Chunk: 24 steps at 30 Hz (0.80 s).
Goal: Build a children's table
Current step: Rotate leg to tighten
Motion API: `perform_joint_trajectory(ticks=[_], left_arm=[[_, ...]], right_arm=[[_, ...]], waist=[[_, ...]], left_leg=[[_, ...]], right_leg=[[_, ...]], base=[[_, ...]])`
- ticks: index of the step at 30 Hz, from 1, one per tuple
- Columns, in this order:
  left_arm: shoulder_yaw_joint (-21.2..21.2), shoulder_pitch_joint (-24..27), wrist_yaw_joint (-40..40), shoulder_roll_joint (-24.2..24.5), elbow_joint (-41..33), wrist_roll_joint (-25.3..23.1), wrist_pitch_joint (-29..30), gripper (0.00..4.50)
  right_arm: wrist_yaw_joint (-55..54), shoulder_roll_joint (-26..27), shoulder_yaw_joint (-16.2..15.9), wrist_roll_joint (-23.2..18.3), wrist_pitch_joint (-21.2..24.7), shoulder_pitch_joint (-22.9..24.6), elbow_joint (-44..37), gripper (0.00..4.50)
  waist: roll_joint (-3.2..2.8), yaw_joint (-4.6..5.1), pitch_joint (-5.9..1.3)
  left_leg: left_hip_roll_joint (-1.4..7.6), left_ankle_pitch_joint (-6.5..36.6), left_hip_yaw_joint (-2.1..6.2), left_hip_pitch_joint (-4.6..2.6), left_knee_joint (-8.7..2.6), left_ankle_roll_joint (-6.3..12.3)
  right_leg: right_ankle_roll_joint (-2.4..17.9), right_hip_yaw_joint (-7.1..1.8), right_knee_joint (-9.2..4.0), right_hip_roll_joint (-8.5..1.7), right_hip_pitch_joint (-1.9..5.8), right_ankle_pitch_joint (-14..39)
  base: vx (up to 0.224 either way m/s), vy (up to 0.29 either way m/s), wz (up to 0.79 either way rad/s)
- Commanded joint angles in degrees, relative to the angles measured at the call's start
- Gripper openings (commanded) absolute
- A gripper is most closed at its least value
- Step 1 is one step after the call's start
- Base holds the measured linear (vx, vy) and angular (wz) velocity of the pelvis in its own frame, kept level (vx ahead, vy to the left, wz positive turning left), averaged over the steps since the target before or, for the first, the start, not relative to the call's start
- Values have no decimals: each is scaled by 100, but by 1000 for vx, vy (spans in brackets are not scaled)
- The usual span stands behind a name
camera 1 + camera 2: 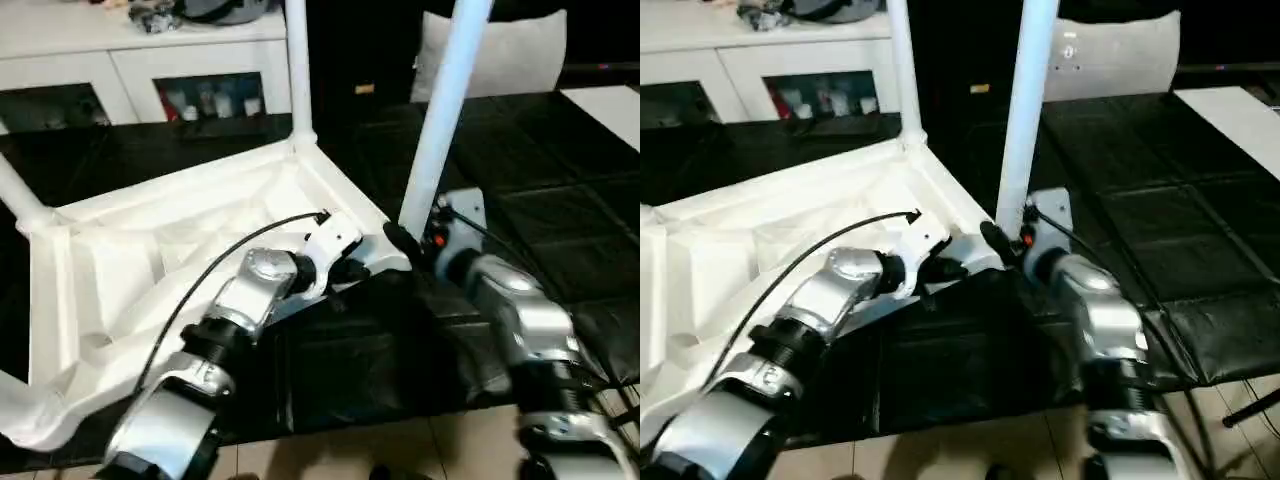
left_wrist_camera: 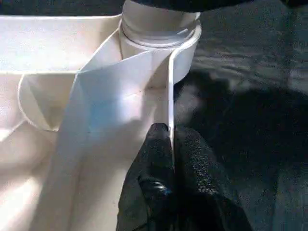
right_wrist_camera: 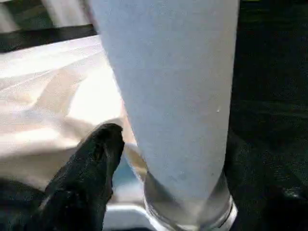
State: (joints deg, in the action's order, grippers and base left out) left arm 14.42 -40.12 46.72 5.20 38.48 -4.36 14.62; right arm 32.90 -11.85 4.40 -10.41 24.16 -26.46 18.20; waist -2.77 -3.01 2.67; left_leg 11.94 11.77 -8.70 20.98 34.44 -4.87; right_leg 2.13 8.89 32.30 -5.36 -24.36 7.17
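The white children's table top [image 1: 150, 250] lies upside down on the black cover, ribbed side up. One leg [image 1: 297, 60] stands upright in the far right socket. Another leg [image 1: 445, 110] stands in the near right corner socket [image 2: 159, 33]. Two more legs [image 1: 20, 195] stick out at the left corners. My left gripper [image 2: 172, 134] is shut on the thin rim wall [image 2: 169, 86] just below that near right socket. My right gripper [image 1: 405, 243] is open around the near right leg [image 3: 168, 96] at its base. One black finger [image 3: 96, 159] stands clear of its side and the other is hidden behind it.
The black-covered work table [image 1: 560, 200] stretches to the right, its front edge just under my forearms. A white cabinet [image 1: 130, 60] with glass doors stands behind at the left. A stiff white panel [image 1: 500, 55] is at the back right, and a white sheet [image 1: 610, 100] at the far right.
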Motion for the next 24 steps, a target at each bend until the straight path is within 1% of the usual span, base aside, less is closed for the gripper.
perform_joint_trajectory(ticks=[1, 2, 3, 4, 5, 6, 7, 8, 9, 10, 11, 12, 13, 15, 16, 17, 18, 19, 20, 21, 22, 23, 24], left_arm=[[-70, -15, 381, 146, -452, 216, -526, 0], [-70, -15, 381, 146, -452, 216, -526, 0], [-40, 9, 533, 225, -452, 220, -619, 0], [-13, 30, 687, 329, -446, 211, -675, 0], [-8, 32, 704, 341, -444, 208, -693, 0], [31, 48, 833, 431, -431, 185, -827, 0], [70, 80, 1020, 540, -430, 195, -922, 0], [114, 102, 1199, 646, -426, 201, -1017, 0], [142, 114, 1309, 707, -424, 209, -1076, 0], [232, 161, 1658, 880, -457, 237, -1204, 0], [336, 202, 1984, 1053, -481, 236, -1423, 0], [401, 229, 2213, 1167, -490, 233, -1588, 0], [464, 247, 2441, 1285, -487, 223, -1713, 0], [519, 258, 2720, 1407, -489, 232, -1844, 0], [523, 261, 2814, 1437, -494, 249, -1884, 0], [519, 263, 2871, 1451, -496, 263, -1912, 0], [519, 263, 2871, 1451, -496, 263, -1912, 0], [541, 271, 3104, 1501, -541, 341, -1964, 0], [556, 275, 3247, 1532, -568, 389, -1994, 0], [598, 284, 3502, 1583, -643, 483, -1999, 0], [598, 284, 3502, 1583, -643, 483, -1999, 0], [638, 286, 3651, 1618, -694, 526, -2018, 0], [638, 286, 3651, 1618, -694, 526, -2018, 0]], right_arm=[[901, -268, -352, -195, -100, 134, -213, 384], [901, -268, -352, -195, -100, 134, -213, 399], [1144, -421, -404, -215, -118, 172, -263, 407], [1541, -635, -484, -252, -158, 235, -348, 410], [1578, -657, -491, -255, -161, 241, -356, 417], [1856, -817, -541, -277, -184, 287, -414, 442], [2148, -1014, -588, -260, -230, 314, -420, 442], [2402, -1184, -633, -247, -271, 324, -405, 442], [2533, -1277, -656, -236, -295, 323, -385, 442], [2920, -1496, -756, -248, -404, 353, -366, 442], [3243, -1683, -855, -254, -465, 379, -352, 442], [3470, -1818, -929, -271, -513, 393, -333, 442], [3696, -1910, -980, -315, -557, 401, -315, 442], [3955, -1954, -1003, -448, -495, 395, -315, 442], [4063, -1968, -1016, -488, -493, 391, -321, 442], [4134, -1977, -1025, -509, -493, 387, -325, 427], [4134, -1977, -1025, -509, -493, 387, -325, 427], [4292, -1997, -1050, -559, -480, 367, -314, 408], [4385, -2009, -1065, -588, -470, 354, -305, 405], [4549, -2019, -1105, -633, -471, 325, -296, 394], [4549, -2019, -1105, -633, -471, 325, -296, 378], [4635, -2009, -1135, -636, -563, 308, -287, 367], [4635, -2009, -1135, -636, -563, 308, -287, 361]], waist=[[98, -64, -478], [96, -74, -472], [102, -92, -465], [106, -81, -464], [103, -99, -469], [96, -111, -463], [92, -125, -463], [106, -137, -458], [106, -137, -458], [92, -171, -459], [93, -209, -459], [92, -218, -453], [114, -233, -461], [92, -256, -462], [91, -276, -462], [87, -291, -466], [83, -302, -467], [141, -336, -472], [111, -362, -469], [117, -380, -474], [122, -383, -483], [120, -396, -470], [121, -401, -467]], left_leg=[[31, 223, -63, 38, -282, 896], [35, 297, -64, 23, -287, 877], [42, 365, -60, 20, -295, 817], [45, 384, -66, 24, -297, 799], [50, 420, -65, 6, -295, 781], [50, 455, -62, 5, -300, 761], [54, 495, -55, 6, -301, 730], [60, 562, -67, -1, -297, 742], [60, 562, -67, -1, -297, 742], [77, 631, -55, -14, -303, 735], [88, 633, -60, -15, -303, 741], [96, 636, -64, -18, -305, 745], [104, 627, -63, -9, -308, 726], [117, 609, -65, -21, -311, 734], [125, 608, -65, -24, -310, 715], [133, 588, -61, -27, -311, 696], [139, 574, -62, -35, -313, 686], [138, 531, -65, -30, -313, 679], [159, 506, -65, -46, -316, 672], [158, 507, -67, -54, -313, 661], [161, 482, -62, -45, -314, 661], [162, 508, -64, -40, -318, 663], [159, 509, -67, -41, -319, 652]], right_leg=[[704, -272, -343, -295, 527, 1632], [670, -270, -368, -299, 521, 1740], [615, -268, -377, -293, 526, 1862], [599, -276, -374, -291, 517, 1891], [570, -275, -381, -288, 507, 1945], [565, -270, -392, -287, 498, 1992], [543, -267, -387, -291, 498, 2036], [530, -269, -398, -287, 489, 2088], [530, -269, -398, -287, 489, 2088], [547, -262, -396, -295, 482, 2130], [533, -276, -391, -300, 476, 2114], [547, -285, -386, -298, 467, 2099], [576, -288, -363, -301, 476, 2037], [636, -293, -351, -300, 460, 1973], [680, -296, -340, -305, 458, 1948], [698, -301, -332, -311, 457, 1926], [719, -306, -329, -312, 451, 1903], [746, -313, -301, -321, 461, 1871], [772, -326, -306, -329, 438, 1867], [815, -332, -294, -331, 438, 1804], [840, -341, -268, -335, 451, 1722], [868, -347, -266, -336, 442, 1706], [863, -349, -272, -335, 440, 1727]], base=[[0, 0, 0], [0, 0, 0], [0, 0, 0], [0, 0, 0], [0, 0, 0], [0, 0, 0], [0, 0, 0], [0, 0, 0], [0, 0, 0], [0, 0, 0], [0, 0, 0], [0, 0, 0], [0, 0, 0], [0, 0, 0], [0, 0, 0], [0, 0, 0], [0, 0, 0], [0, 0, 0], [0, 0, 0], [0, 0, 0], [0, 0, 0], [0, 0, 0], [0, 0, 0]])
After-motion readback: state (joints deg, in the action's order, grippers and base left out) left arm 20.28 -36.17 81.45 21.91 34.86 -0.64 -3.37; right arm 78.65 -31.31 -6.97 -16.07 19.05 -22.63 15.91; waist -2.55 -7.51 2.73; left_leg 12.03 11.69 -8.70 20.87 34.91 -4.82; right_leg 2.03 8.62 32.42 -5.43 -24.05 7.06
